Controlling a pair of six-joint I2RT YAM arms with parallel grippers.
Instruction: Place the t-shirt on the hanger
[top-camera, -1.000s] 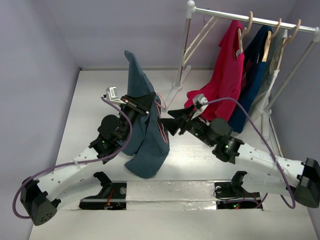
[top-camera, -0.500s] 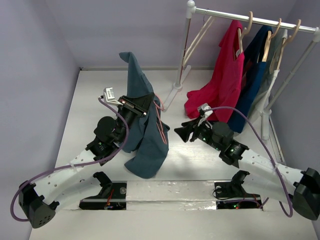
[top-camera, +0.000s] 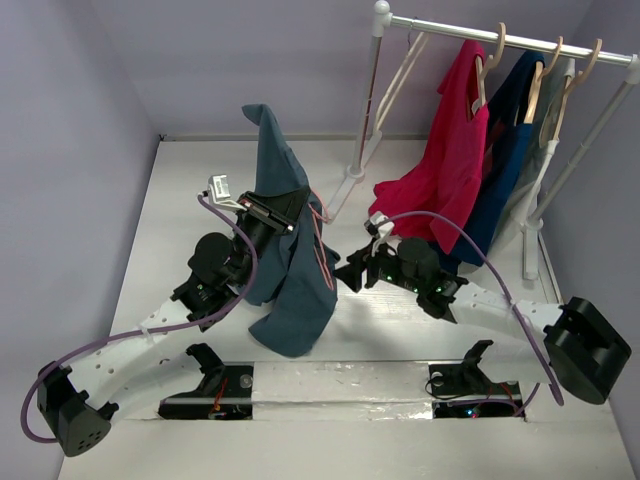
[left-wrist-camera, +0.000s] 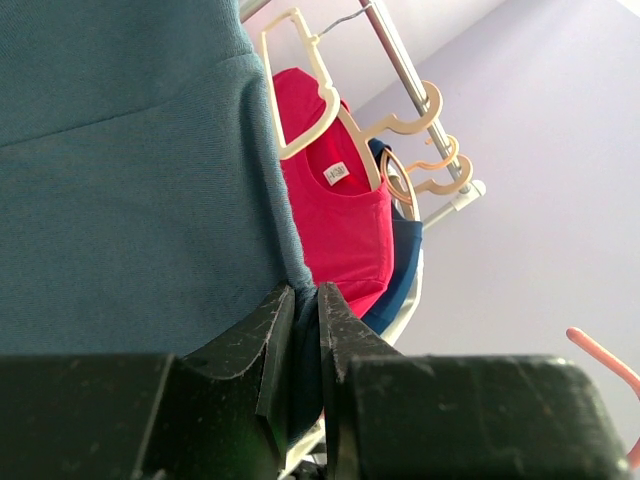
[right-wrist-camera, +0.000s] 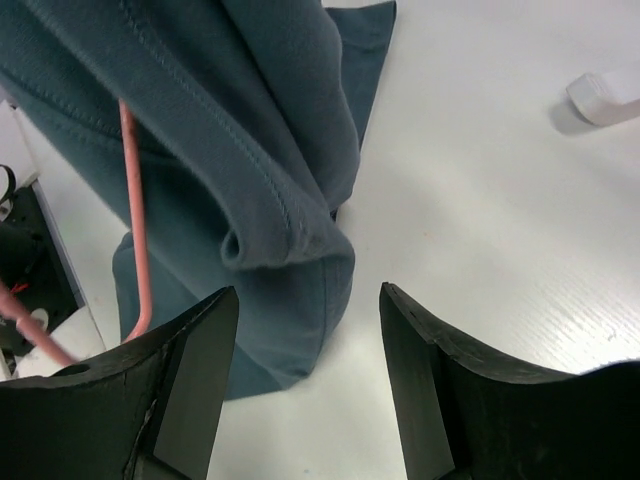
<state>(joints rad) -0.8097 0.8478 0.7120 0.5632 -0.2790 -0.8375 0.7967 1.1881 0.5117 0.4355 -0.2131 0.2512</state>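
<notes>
My left gripper (top-camera: 283, 208) is shut on a fold of the slate-blue t-shirt (top-camera: 290, 270) and holds it up off the table; the cloth hangs down to the table surface. In the left wrist view the jaws (left-wrist-camera: 305, 300) pinch the shirt's edge (left-wrist-camera: 120, 180). The thin pale-pink hanger (top-camera: 322, 255) runs down the shirt's right side, partly inside the cloth; its rod shows in the right wrist view (right-wrist-camera: 130, 200). My right gripper (top-camera: 350, 272) is open and empty, low beside the hanging shirt (right-wrist-camera: 230, 140), its open jaws (right-wrist-camera: 308, 293) facing the shirt's lower fold.
A white clothes rack (top-camera: 500, 35) stands at the back right with a red t-shirt (top-camera: 440, 170), a navy t-shirt (top-camera: 505, 160), wooden hangers (top-camera: 490, 60) and a cream hanger (top-camera: 395, 80). Its foot (top-camera: 345, 185) rests near the shirt. Purple walls enclose the table.
My right arm has drawn back and dropped lower, then swung its open gripper towards the shirt's lower part. My left gripper has stayed in place, still holding the shirt.
</notes>
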